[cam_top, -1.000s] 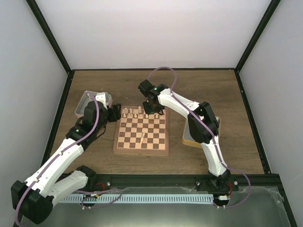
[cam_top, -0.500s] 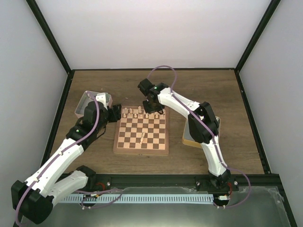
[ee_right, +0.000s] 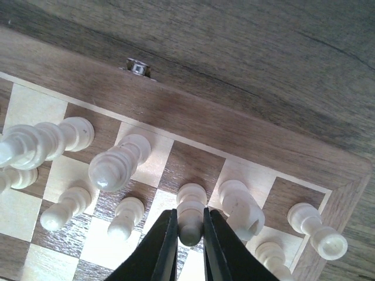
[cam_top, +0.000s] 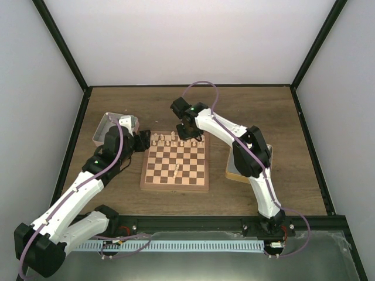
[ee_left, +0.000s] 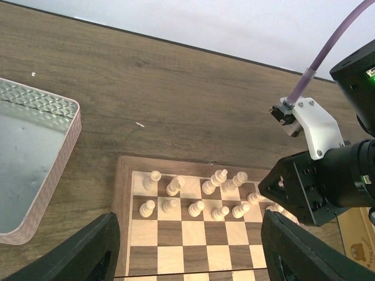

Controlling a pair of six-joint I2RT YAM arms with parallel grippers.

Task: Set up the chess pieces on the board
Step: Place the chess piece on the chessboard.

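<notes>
Table: brown wood, fills the middle of the top view.
Right arm: reaches from the lower right up to the board's upper edge.
Left arm: stretches from the lower left towards the board's upper left corner.
Board: centre of the top view, flat on the table between the arms.
Metal tray: upper left of the board, partly behind the left arm.
Tan tray: right of the board, under the right arm.
Left gripper: fingers spread wide, holding nothing, above the board's upper left part.
Right gripper: pinching a small piece that stands in the rows.
Chess pieces: two rows along the board's upper edge.
Lone piece: near the board's middle.
</notes>
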